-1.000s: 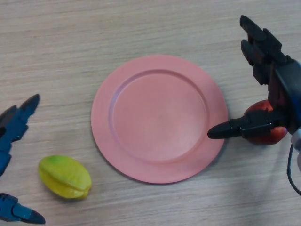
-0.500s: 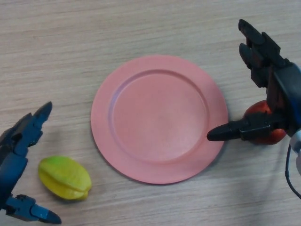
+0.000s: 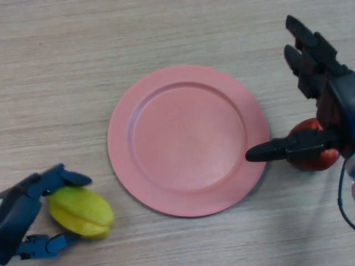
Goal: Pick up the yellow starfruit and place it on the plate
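1. I see the light wood-grain table (image 3: 66, 61) filling the frame.
2. The round pink plate (image 3: 187, 138) sits centre.
3. My right hand (image 3: 327, 100), far right, is spread over a red fruit (image 3: 319, 158).
4. My left hand (image 3: 25, 213), lower left, pinches the yellow ridged starfruit (image 3: 81, 211) on the table.

Matt pink plastic-looking plate (image 3: 188, 138), waxy smooth yellow starfruit (image 3: 82, 211), pale wood-grain table (image 3: 83, 66)

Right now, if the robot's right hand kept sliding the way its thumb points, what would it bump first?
The right hand has its thumb pointing toward the pink plate, with the tip already at the plate's rim. It would probably meet the plate first, though its height above the rim is unclear.
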